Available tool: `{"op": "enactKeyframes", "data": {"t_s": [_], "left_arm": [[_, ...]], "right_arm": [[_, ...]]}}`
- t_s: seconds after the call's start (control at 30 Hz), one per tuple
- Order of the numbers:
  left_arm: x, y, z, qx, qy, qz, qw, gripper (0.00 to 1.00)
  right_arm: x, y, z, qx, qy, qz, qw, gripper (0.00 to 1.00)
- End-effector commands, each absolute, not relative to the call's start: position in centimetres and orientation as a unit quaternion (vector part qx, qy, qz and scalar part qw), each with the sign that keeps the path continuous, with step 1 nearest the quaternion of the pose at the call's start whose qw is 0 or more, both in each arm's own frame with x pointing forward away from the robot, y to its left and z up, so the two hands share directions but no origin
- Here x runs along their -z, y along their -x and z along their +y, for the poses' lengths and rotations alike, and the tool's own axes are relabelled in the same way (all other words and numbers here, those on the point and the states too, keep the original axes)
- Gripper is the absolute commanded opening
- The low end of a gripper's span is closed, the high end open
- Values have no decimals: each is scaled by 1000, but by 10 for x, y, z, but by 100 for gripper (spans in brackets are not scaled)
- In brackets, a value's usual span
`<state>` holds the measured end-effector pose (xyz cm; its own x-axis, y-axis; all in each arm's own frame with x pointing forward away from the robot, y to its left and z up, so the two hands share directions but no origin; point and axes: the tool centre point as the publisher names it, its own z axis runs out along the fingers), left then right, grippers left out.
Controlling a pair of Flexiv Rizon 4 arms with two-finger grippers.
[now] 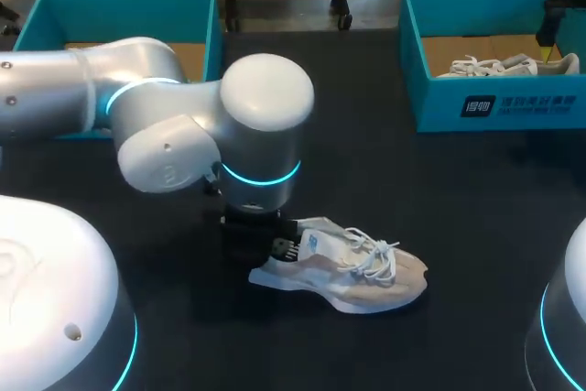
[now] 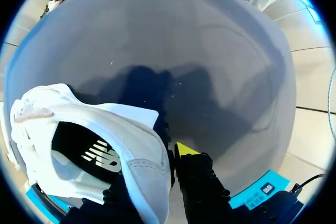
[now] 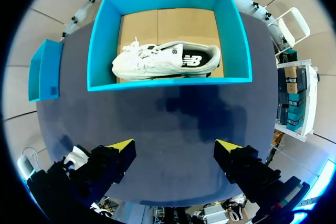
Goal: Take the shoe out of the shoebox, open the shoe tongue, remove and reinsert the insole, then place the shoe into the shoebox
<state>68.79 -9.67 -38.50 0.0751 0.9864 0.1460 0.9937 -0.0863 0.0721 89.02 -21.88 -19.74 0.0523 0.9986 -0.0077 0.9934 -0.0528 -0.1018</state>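
Head view: the shoe (image 1: 352, 267) lies out on the table, well apart from the shoebox (image 1: 430, 107); left wrist view: the left gripper (image 2: 167, 158) pinches its heel, likely bracing for tongue-opening; right wrist view: the right gripper (image 3: 176, 148) hangs wide open above the shoebox; it should next reach the tongue (image 1: 337, 235).

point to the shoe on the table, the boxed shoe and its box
white laced shoe on table (image 1: 371, 260), head view, laces
white shoe in box (image 3: 157, 64), right wrist view, side
teal shoebox (image 3: 168, 83), right wrist view, near wall

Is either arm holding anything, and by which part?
The left gripper pinches the shoe by its heel rim; the right gripper holds nothing.
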Motion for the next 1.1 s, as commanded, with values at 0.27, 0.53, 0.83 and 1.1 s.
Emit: {"op": "enactKeyframes", "data": {"t_s": [0.27,0.53,0.83,1.1], "left_arm": [[399,-688,-103,74,738,-671,20,0],[403,-690,-102,66,735,-675,25,0],[388,-692,-97,36,735,-678,5,100],[336,-684,-89,-14,723,-690,-29,100]], "right_arm": [[198,-890,-219,-38,725,-687,34,100],[198,-890,-219,-38,725,-687,34,100],[198,-890,-219,-38,725,-687,34,100],[198,-890,-219,-38,725,-687,34,100]]}}
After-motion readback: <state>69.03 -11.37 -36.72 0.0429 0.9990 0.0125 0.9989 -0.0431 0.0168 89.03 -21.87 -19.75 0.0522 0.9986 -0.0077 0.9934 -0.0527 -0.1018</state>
